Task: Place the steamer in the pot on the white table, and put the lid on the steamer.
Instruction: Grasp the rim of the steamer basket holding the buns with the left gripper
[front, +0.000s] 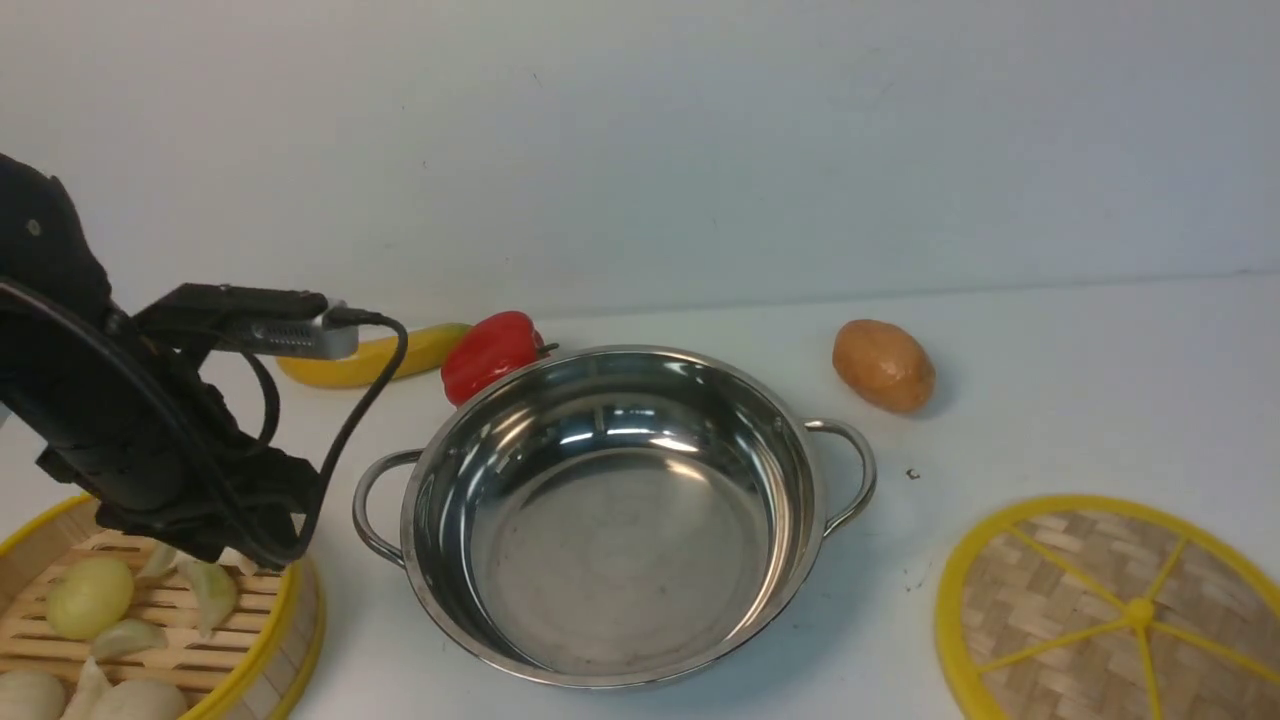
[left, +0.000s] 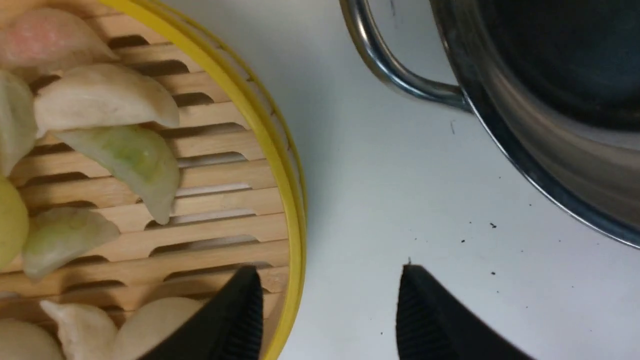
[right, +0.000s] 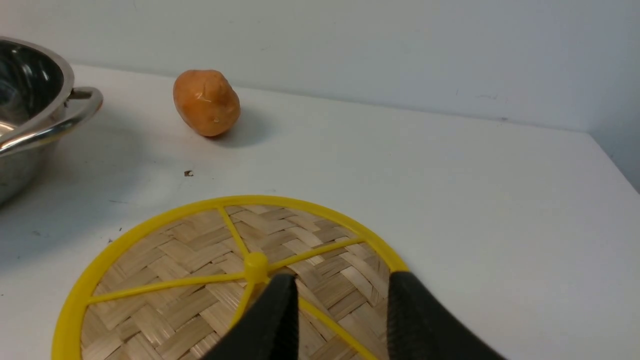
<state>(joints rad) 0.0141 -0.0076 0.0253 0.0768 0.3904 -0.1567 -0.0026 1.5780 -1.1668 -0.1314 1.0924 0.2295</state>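
The steamer (front: 272, 628), a bamboo basket with yellow rims and pale dumplings, stands on the white table (front: 1050, 400) at the near left. My left gripper (left: 328, 272) is open and straddles the steamer's rim (left: 280, 150): one finger is over the slatted floor, the other over the table. The shiny pot (front: 620, 520) sits empty in the middle, its handle (left: 385, 70) close to the steamer. The woven lid (front: 1100, 610) lies flat at the near right. My right gripper (right: 342, 280) hovers open on the near side of the lid (right: 200, 260), pointing forward, holding nothing.
A brown potato (front: 884, 365) lies behind the pot on the right. A red pepper (front: 490, 355) and a yellow banana-like toy (front: 400, 352) lie behind it on the left. A white wall rises at the back, and the table's right edge (right: 612, 155) is well away from the lid.
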